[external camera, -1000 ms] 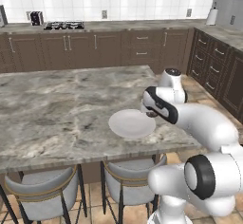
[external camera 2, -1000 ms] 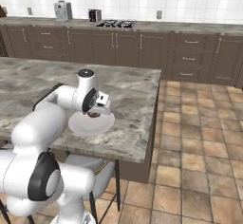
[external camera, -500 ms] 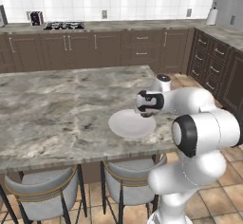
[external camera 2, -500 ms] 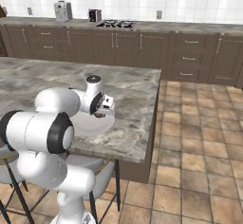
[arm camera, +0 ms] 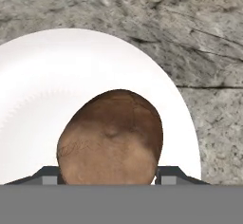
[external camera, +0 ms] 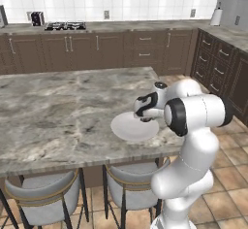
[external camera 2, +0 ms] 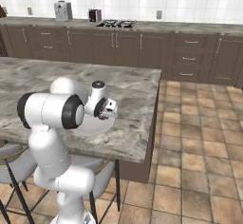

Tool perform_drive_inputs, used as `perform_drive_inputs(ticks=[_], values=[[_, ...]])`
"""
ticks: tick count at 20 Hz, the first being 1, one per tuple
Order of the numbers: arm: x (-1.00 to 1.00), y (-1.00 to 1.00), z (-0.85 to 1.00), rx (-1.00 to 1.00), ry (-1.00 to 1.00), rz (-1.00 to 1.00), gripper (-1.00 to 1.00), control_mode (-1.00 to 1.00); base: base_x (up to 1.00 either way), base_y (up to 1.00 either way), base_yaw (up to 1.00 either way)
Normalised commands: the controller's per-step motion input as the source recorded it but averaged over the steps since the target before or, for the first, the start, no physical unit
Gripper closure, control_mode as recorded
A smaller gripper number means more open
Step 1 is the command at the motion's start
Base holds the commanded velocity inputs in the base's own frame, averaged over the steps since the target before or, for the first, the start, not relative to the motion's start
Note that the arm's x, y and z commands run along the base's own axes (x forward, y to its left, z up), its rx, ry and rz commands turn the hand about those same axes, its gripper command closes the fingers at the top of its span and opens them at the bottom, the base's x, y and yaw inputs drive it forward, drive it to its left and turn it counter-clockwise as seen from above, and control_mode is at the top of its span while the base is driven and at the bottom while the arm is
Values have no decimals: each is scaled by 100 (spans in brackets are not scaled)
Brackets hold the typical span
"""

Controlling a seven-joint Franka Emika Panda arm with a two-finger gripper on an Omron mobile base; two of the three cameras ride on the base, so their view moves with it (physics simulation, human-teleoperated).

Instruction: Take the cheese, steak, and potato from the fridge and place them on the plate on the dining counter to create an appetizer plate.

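Observation:
In the hand view the brown mottled potato sits between my fingertips, with my gripper shut on it. Right behind it lies the round white plate on the marbled dining counter. From the left base view my gripper hangs low over the right rim of the plate, near the counter's front right corner. The right base view has the gripper just above the plate. Cheese, steak and fridge are out of view.
Two grey stools stand under the counter's front edge. Dark wall cabinets with a stove run along the back. Tiled floor lies to the right of the island.
The arm has folded up and its elbow has swung forward. My gripper has slid left and a little lower over the plate, still holding the potato.

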Motion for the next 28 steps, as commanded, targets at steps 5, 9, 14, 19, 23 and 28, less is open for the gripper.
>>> perform_drive_inputs(ticks=[5,9,14,19,23,28], values=[[29,4,-37,0,0,0,100,-100,0,0,0],[11,16,-24,0,0,0,-100,-100,0,0,0],[-16,18,-1,0,-1,0,-100,-100,0,0,0],[-63,3,-1,-1,-6,0,-100,-100,0,0,0],[-40,0,1,0,-2,0,-100,-100,0,0,0],[-14,-11,40,0,-8,0,-100,-100,0,0,0]])
